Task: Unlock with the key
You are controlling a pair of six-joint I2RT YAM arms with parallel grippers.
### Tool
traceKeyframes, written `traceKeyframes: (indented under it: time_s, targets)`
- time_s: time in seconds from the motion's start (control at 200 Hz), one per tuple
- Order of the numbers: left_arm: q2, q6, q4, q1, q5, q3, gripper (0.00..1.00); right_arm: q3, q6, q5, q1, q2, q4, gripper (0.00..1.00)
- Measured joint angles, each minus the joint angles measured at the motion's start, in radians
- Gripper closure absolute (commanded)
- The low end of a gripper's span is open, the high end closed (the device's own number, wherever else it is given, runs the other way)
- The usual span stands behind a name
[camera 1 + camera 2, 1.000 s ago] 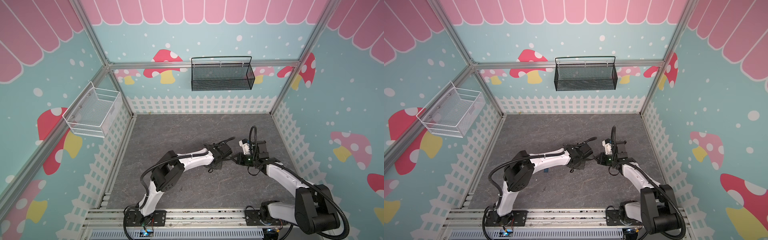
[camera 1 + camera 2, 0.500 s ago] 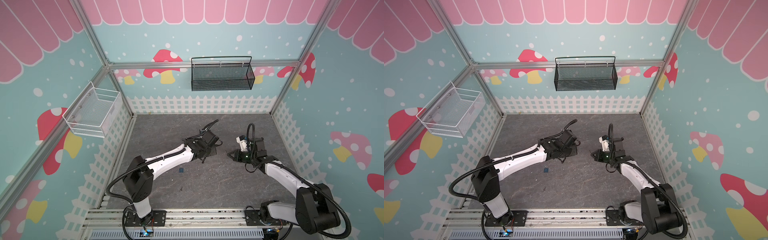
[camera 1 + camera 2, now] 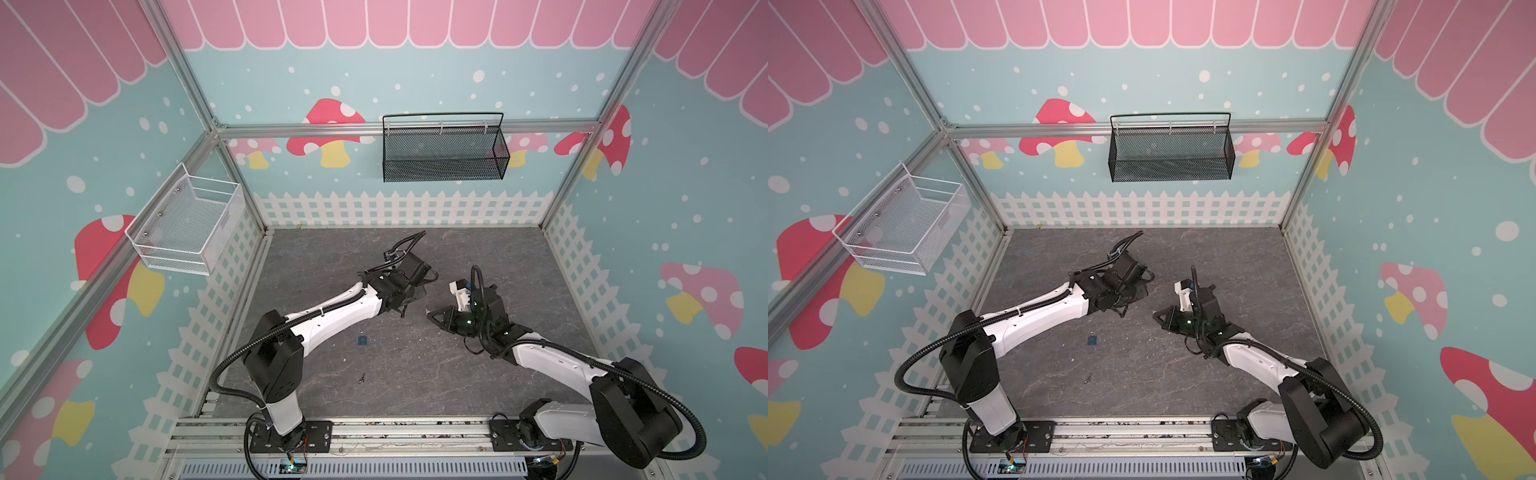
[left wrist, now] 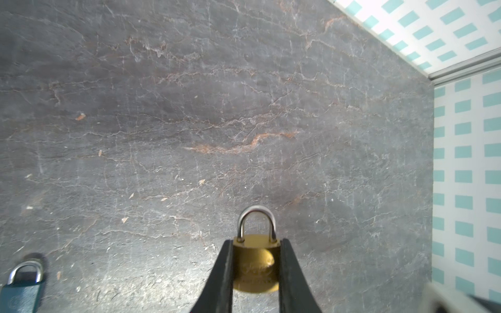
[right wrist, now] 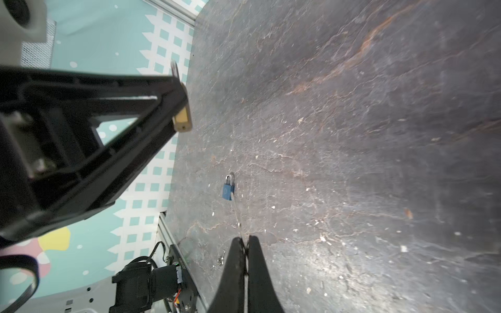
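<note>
**Mia:** Why does the left gripper (image 4: 256, 242) squeeze the gold padlock (image 4: 256, 267) on its two sides?

**Ben:** So it can't spin. The jaws are clamped tight on the fat gold body. The shiny loop (image 4: 256, 220) pokes out past the tips. In the right wrist view the bottom end sticks out too. I think the keyhole is there, left bare on purpose.

**Mia:** Where is it?

**Ben:** Up off the floor (image 4: 189, 108), I think. It is farther back than the blue padlock (image 3: 363, 340) and over on the right arm's side of it.

**Mia:** And the key (image 5: 238, 219)?

**Ben:** The right gripper (image 5: 246, 239) has its jaws pressed together on one end. A thin silver blade sticks out, free to slide in. It is also to the right of the blue padlock. It is near the gold one but not touching it.

**Mia:** What are they like?

**Ben:** The gold one is smooth, hard metal with round corners. The blue padlock is flat with a grey loop, and it lies on the floor. The floor is dark grey like stone, with thin cracks and rusty streaks.

**Mia:** And that little thing (image 3: 362, 377) in front of the blue padlock?

**Ben:** It is something small and metal. It is too small to tell what.
</note>
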Motion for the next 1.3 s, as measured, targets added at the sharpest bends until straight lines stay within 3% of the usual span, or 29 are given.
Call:
traceKeyframes:
  time_s: [0.22,0.48,1.301]
  targets:
    - [0.011,-0.002,-0.031,-0.002,-0.048,0.022,1.00,-0.008,0.125,0.016,0.030,0.050,0.148,1.00]
    - [0.022,-0.002,-0.045,-0.002,-0.068,0.028,1.00,0.016,0.190,0.031,0.056,0.132,0.235,1.00]
    - [0.028,-0.014,-0.048,-0.001,-0.047,0.033,1.00,0.048,0.204,0.071,0.056,0.206,0.356,1.00]
